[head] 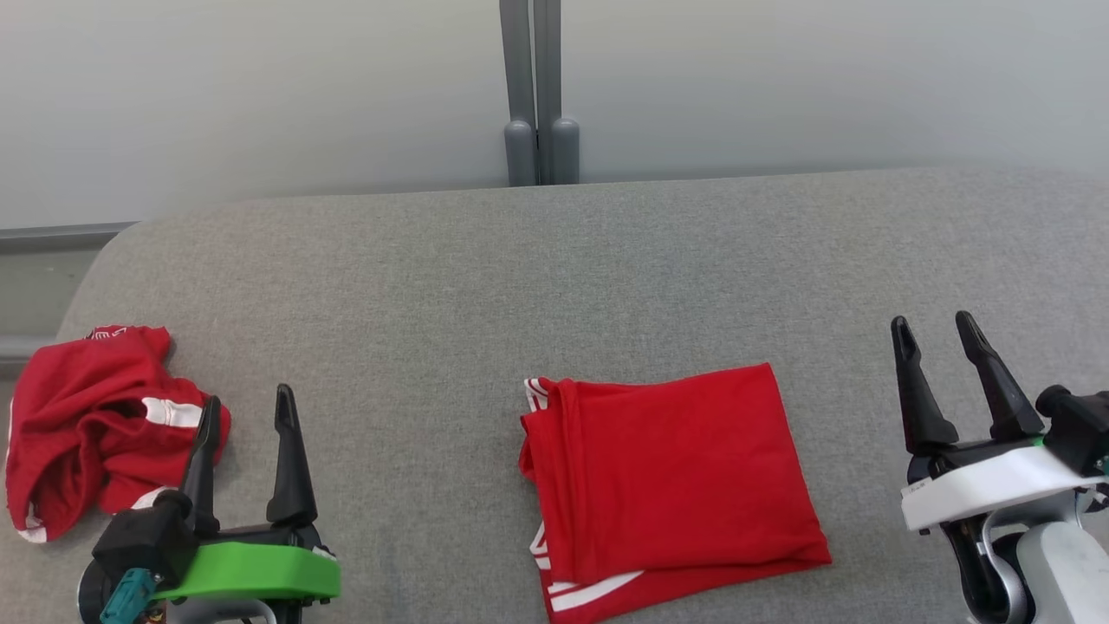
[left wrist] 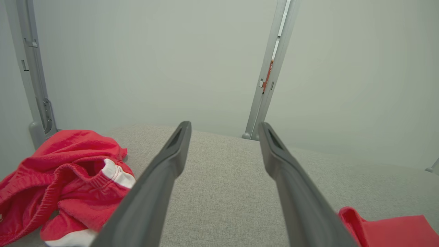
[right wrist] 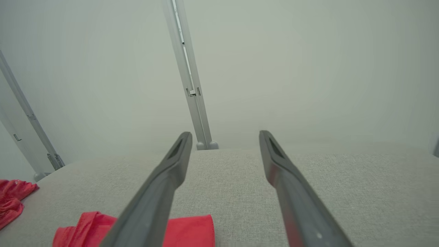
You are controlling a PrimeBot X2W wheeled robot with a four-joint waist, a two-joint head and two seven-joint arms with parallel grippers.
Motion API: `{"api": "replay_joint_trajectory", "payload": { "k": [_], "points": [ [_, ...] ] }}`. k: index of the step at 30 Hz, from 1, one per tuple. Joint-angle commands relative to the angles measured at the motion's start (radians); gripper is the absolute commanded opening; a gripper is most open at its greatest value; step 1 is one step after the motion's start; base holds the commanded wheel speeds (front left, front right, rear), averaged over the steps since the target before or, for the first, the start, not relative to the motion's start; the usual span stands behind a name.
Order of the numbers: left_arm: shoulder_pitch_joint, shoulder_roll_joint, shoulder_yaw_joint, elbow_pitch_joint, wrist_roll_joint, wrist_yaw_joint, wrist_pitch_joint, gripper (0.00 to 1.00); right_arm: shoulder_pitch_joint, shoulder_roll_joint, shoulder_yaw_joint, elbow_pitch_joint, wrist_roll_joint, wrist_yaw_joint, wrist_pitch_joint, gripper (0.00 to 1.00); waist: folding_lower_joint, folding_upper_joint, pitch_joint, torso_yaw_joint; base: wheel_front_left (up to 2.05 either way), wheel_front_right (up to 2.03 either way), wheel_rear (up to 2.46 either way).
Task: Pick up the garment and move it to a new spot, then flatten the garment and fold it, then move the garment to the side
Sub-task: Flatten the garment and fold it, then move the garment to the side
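The folded red cloth garment (head: 671,481) lies flat on the grey fabric surface (head: 554,277) and looks ready to go aside. The left tool (head: 247,397) and right tool (head: 934,321) hang empty, fingers apart.

The head camera is looking down at the desk (head: 554,260); both wrist cameras are skimming low toward the wall (left wrist: 171,51), sharing the folded garment (head: 667,468).

Grey woven-fabric surface (head: 554,277), rounded at the far-left corner. Behind it, pale matte wall panels (head: 260,87) split by a grey double post (head: 548,87) with rounded feet. Soft, even light.
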Motion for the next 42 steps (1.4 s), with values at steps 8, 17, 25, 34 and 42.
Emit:
{"api": "replay_joint_trajectory", "payload": {
  "k": [8, 17, 25, 34, 42],
  "points": [
    [0.017, -0.021, 0.012, 0.023, 0.051, -0.028, -0.003, 1.0, 0.047, 0.04, -0.045, 0.034, -0.069, 0.0, -0.004, 1.0, 0.0, 0.0, 0.003, -0.011, 0.0, 0.0, 0.0],
    [0.01, -0.037, 0.027, 0.034, 0.08, -0.049, -0.003, 1.0, 0.039, 0.044, -0.039, 0.053, -0.068, 0.0, -0.004, 1.0, 0.0, 0.0, 0.001, -0.013, 0.0, 0.0, 0.0],
    [0.002, -0.046, 0.03, 0.043, 0.102, -0.06, -0.003, 1.0, 0.009, 0.035, 0.013, 0.13, -0.039, 0.0, 0.033, 1.0, 0.0, 0.0, 0.0, -0.005, 0.0, 0.0, 0.0],
    [-0.029, -0.051, 0.016, 0.046, 0.109, -0.076, -0.003, 1.0, -0.141, 0.038, 0.083, 0.301, 0.035, 0.0, 0.301, 1.0, 0.0, 0.0, 0.044, 0.044, 0.0, 0.0, 0.0],
    [-0.059, -0.056, 0.001, 0.051, 0.106, -0.082, -0.003, 1.0, -0.222, 0.083, 0.044, 0.444, 0.092, 0.0, 0.506, 1.0, 0.0, 0.0, 0.093, 0.109, 0.0, 0.0, 0.0]
  ]
}}
